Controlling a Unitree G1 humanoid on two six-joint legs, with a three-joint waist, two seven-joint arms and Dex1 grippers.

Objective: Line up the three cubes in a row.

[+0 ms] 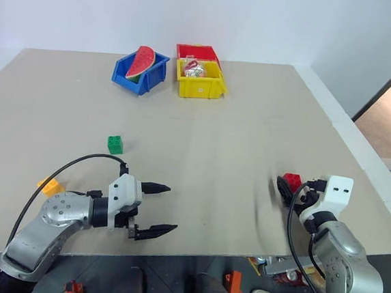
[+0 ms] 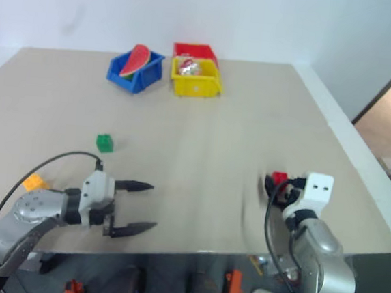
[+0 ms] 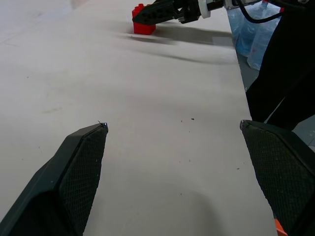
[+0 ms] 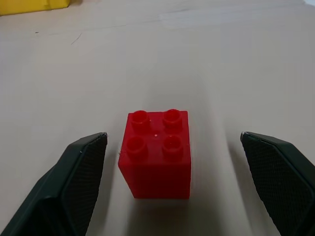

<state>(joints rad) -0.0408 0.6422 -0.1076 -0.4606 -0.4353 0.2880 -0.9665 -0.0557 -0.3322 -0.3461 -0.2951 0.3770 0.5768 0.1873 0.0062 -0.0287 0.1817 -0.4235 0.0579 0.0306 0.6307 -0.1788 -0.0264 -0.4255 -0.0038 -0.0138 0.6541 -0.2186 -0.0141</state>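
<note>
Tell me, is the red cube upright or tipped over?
Upright: the red cube rests flat on the table with its four studs facing up.

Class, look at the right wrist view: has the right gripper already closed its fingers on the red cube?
No. The red cube stands on the table between the right gripper's wide-open fingers, with a clear gap on each side.

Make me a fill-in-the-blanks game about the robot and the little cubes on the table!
1. The cube sitting between the open fingers of the right gripper is ____.
2. The green cube sits on the table, touched by ____ gripper.
3. The watermelon slice lies in the ____ bin.
4. The left gripper is open and holds ____.

Missing words: red; neither; blue; nothing
</note>
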